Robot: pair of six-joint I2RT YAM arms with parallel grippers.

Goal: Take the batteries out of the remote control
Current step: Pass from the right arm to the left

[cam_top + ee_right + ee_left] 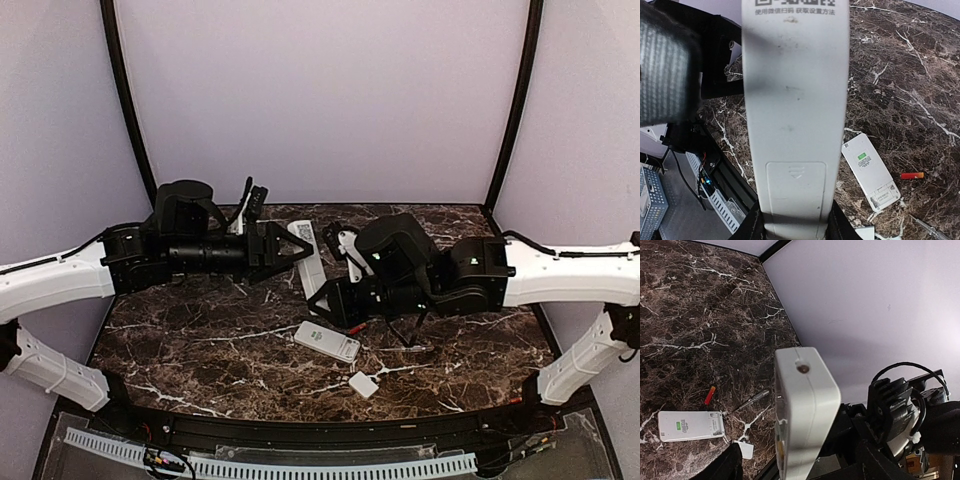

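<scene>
A long white remote control (310, 262) is held in the air over the middle of the table. My right gripper (795, 231) is shut on its lower end, a finger on each side just below the closed battery cover (796, 192). My left gripper (792, 462) is open around the remote's other end (802, 410), and a gap shows between its left finger (726, 466) and the casing. One red battery (709, 395) and a greyish slim tool (754, 399) lie on the marble.
A second white remote (327, 341) lies flat on the table with its battery bay uncovered. A small white cover (364, 384) lies near the front edge. Another robot arm's black housing and cables (905, 405) fill the right of the left wrist view.
</scene>
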